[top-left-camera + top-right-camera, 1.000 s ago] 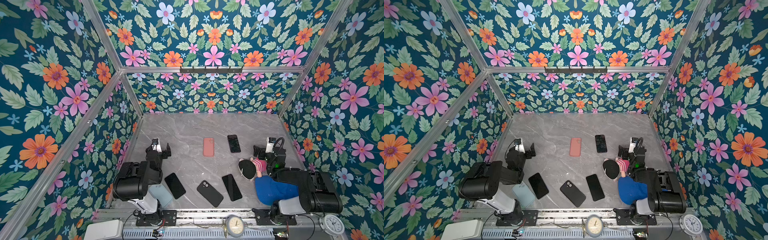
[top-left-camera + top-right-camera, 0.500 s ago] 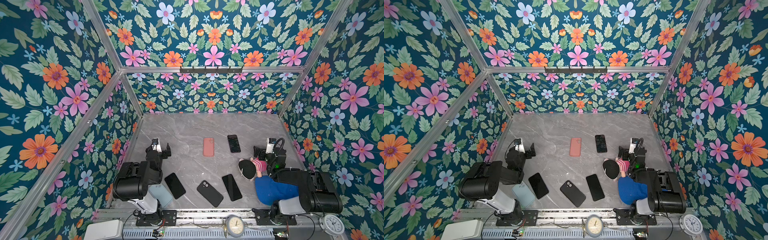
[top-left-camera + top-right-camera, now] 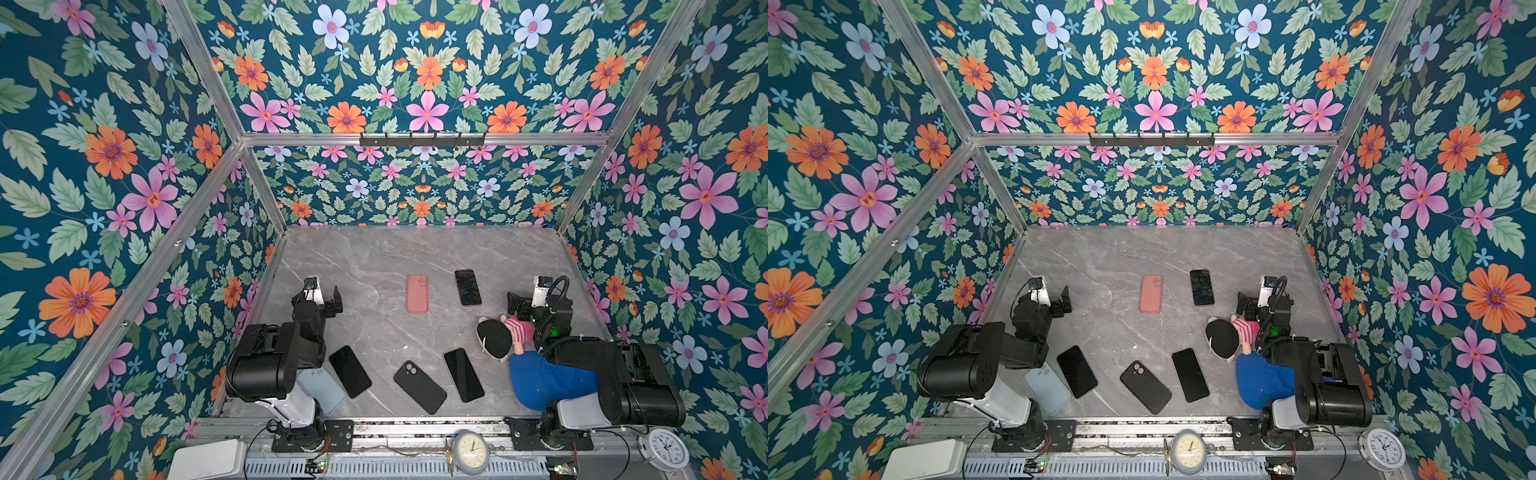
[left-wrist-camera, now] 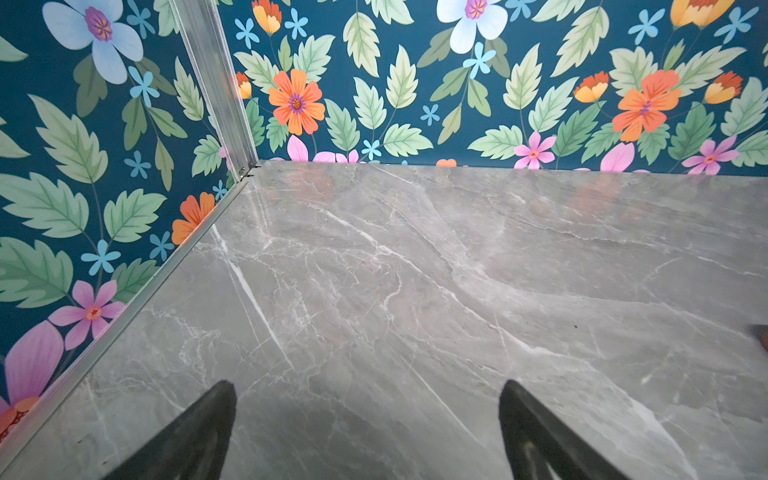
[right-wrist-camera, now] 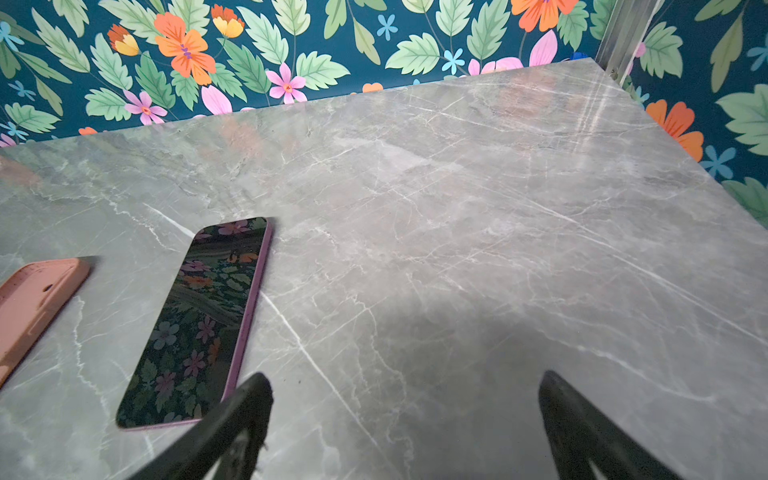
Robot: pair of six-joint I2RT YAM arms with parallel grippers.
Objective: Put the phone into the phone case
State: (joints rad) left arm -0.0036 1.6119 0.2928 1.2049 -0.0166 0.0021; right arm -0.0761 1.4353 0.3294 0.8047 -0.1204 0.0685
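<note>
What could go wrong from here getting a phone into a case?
Mix-up: several phones and cases lie scattered; the purple-edged phone beside the pink case may not be its match. The plush toy lies by the right arm and could get dragged. Flat phones may slide on the marble table.

The left arm (image 3: 266, 365) and right arm (image 3: 623, 374) are bulky black rounded joints on pale grey-white base links, each mounted on a black plate (image 3: 340, 432). A black cable (image 3: 559, 282) loops over the right wrist's white camera block (image 3: 542, 286), near a green light (image 3: 553, 333). The left hand (image 4: 368, 386) and right hand (image 5: 405, 378) have black tapered fingers (image 4: 199, 428).
</note>
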